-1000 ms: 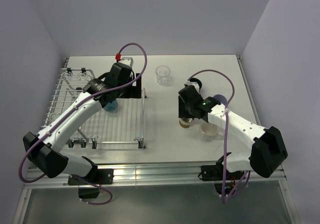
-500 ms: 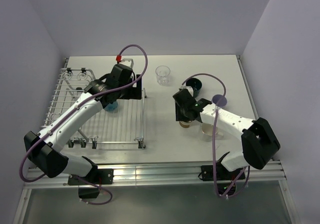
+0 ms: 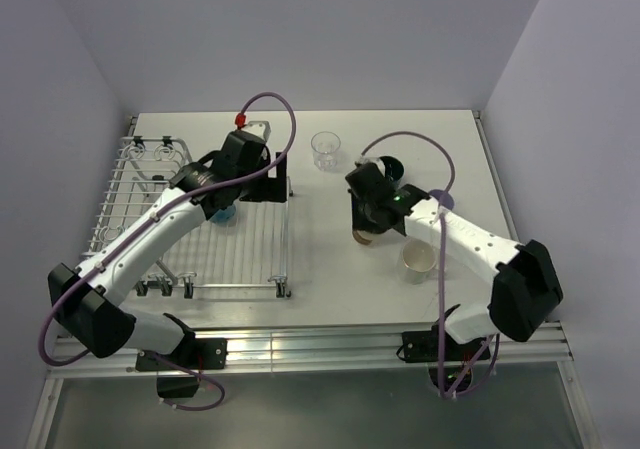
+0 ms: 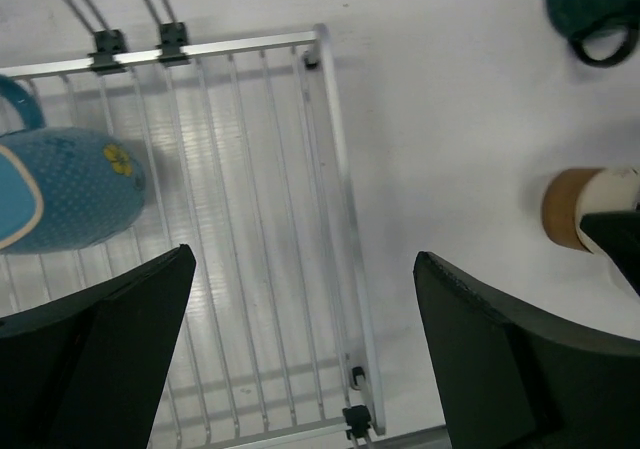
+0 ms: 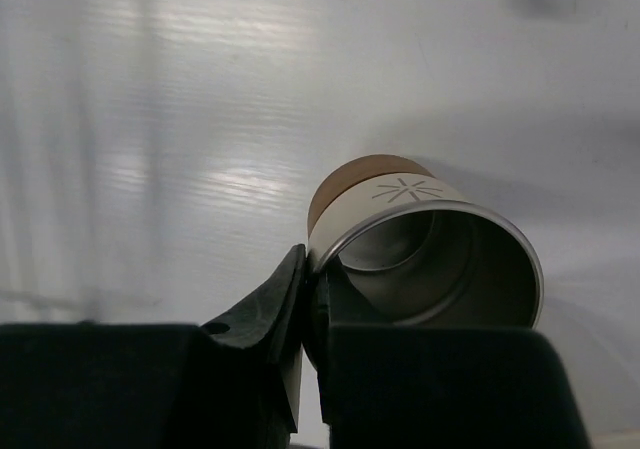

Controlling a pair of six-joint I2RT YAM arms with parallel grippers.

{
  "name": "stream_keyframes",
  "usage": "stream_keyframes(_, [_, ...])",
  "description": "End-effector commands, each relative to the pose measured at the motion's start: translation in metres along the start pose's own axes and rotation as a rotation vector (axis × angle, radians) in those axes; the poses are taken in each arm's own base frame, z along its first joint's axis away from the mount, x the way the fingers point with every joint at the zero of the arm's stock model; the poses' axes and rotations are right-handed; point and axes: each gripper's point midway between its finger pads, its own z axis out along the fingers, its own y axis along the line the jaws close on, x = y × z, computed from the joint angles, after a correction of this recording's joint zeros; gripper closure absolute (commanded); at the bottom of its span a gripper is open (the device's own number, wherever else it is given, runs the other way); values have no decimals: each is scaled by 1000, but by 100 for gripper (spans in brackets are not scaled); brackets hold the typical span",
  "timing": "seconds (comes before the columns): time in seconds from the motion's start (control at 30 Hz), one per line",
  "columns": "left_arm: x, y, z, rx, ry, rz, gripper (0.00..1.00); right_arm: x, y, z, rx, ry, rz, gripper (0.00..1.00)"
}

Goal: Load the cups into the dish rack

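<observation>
Pinching the rim of the brown metal-lined cup with the right gripper, right of the dish rack, near the white mug; holding the left gripper spread wide, empty, above the rack, with the light blue mug inside.

Robot lab: white-walled test table

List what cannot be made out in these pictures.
Light blue mug: top view, mostly under the left arm; left wrist view, cut off by the left edge.
Lavender cup: top view, only a sliver shows behind the right arm.
Dark teal mug: top view, partly behind the right arm; left wrist view, cut off by the top edge.
Brown metal-lined cup: top view, largely under the right arm's jaws.
</observation>
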Motion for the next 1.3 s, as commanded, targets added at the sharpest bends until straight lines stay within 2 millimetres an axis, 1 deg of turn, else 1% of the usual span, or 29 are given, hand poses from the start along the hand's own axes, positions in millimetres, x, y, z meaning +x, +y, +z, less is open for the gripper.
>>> stream_keyframes(0.0, [-22, -36, -30, 220, -89, -28, 1, -81, 34, -76, -188, -226, 41, 100])
stream_keyframes(0.03, [-31, -46, -37, 283, -120, -32, 1, -89, 45, -90, -280, -231, 51, 100])
stream_keyframes(0.07, [-36, -56, -43, 339, -136, -30, 1, -97, 52, -101, -345, -246, 62, 100])
stream_keyframes(0.1, [-38, -72, -59, 449, -143, -24, 1, -112, 64, -115, -435, -285, 77, 100])
stream_keyframes(0.13, [-43, -79, -67, 504, -159, -27, 1, -118, 71, -127, -509, -301, 86, 100])
stream_keyframes(0.17, [-53, -89, -77, 568, -197, -34, 1, -122, 81, -140, -627, -281, 108, 100])
stream_keyframes(0.2, [-55, -99, -90, 642, -205, -26, 1, -133, 88, -151, -705, -315, 116, 100])
stream_keyframes(0.27, [-68, -109, -107, 719, -250, -32, 1, -139, 97, -171, -841, -308, 143, 100])
stream_keyframes(0.3, [-71, -113, -114, 747, -262, -32, 1, -146, 101, -180, -895, -339, 141, 100])
stream_keyframes(0.37, [-77, -121, -126, 808, -276, -29, 1, -150, 107, -196, -994, -330, 164, 100])
stream_keyframes(0.4, [-78, -123, -126, 813, -275, -32, 1, -158, 110, -206, -1044, -366, 162, 100])
stream_keyframes(0.47, [-82, -125, -128, 824, -281, -37, 1, -162, 114, -219, -1116, -361, 195, 100])
stream_keyframes(0.5, [-83, -126, -126, 828, -285, -39, 1, -164, 118, -230, -1174, -379, 175, 100])
stream_keyframes(0.57, [-84, -128, -125, 835, -286, -44, 1, -166, 122, -240, -1226, -366, 195, 100])
stream_keyframes(0.6, [-84, -129, -124, 835, -285, -46, 1, -169, 124, -246, -1260, -385, 189, 100])
stream_keyframes(0.63, [-85, -128, -122, 830, -287, -49, 1, -167, 126, -251, -1289, -373, 182, 100])
stream_keyframes(0.7, [-85, -127, -118, 819, -289, -49, 1, -168, 127, -257, -1333, -374, 197, 100])
stream_keyframes(0.73, [-85, -128, -118, 822, -291, -48, 1, -166, 129, -259, -1356, -347, 210, 100])
stream_keyframes(0.83, [-87, -129, -119, 831, -298, -47, 1, -165, 130, -265, -1412, -342, 205, 100])
stream_keyframes(1.03, [-88, -132, -131, 872, -318, -41, 2, -164, 130, -271, -1466, -331, 229, 100])
stream_keyframes(1.17, [-85, -134, -138, 908, -319, -40, 6, -165, 131, -278, -1523, -311, 254, 100])
stream_keyframes(1.2, [-85, -135, -140, 919, -327, -41, 8, -165, 131, -280, -1550, -319, 240, 100])
stream_keyframes(1.27, [-83, -137, -145, 945, -329, -37, 12, -164, 132, -284, -1591, -288, 267, 100])
